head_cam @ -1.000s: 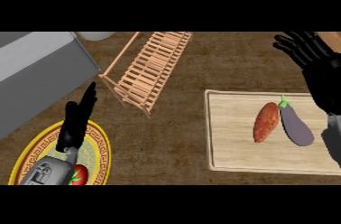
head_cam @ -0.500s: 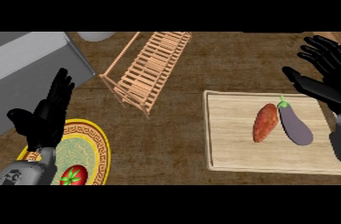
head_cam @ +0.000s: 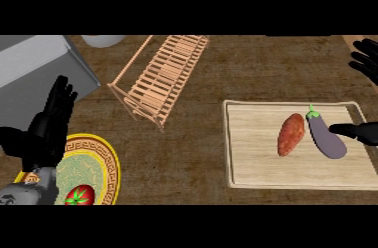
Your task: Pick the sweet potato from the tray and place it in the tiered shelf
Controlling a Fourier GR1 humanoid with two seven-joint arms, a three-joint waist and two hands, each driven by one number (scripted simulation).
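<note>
The sweet potato [head_cam: 291, 135] lies on the wooden tray [head_cam: 251, 167], left of the middle, its long axis running nearly away from the robot with a slight lean to the right at the far end. Just beside it on the right lies an eggplant [head_cam: 325, 137], at a clear angle to it, its far end leaning left.

The right hand [head_cam: 359, 131] is far the nearer one. It comes in at the tray's right edge, open and holding nothing, its thumb over the eggplant's side and its fingers up near the far right corner. The potato sits to its left, past the eggplant, so the reach will likely have to cross that neighbour.

The left hand [head_cam: 46, 127] rests open, fingers up, above a plate [head_cam: 103, 157] with a tomato [head_cam: 79, 195]. The shelf [head_cam: 159, 77] lies between the two hands, farther back.
</note>
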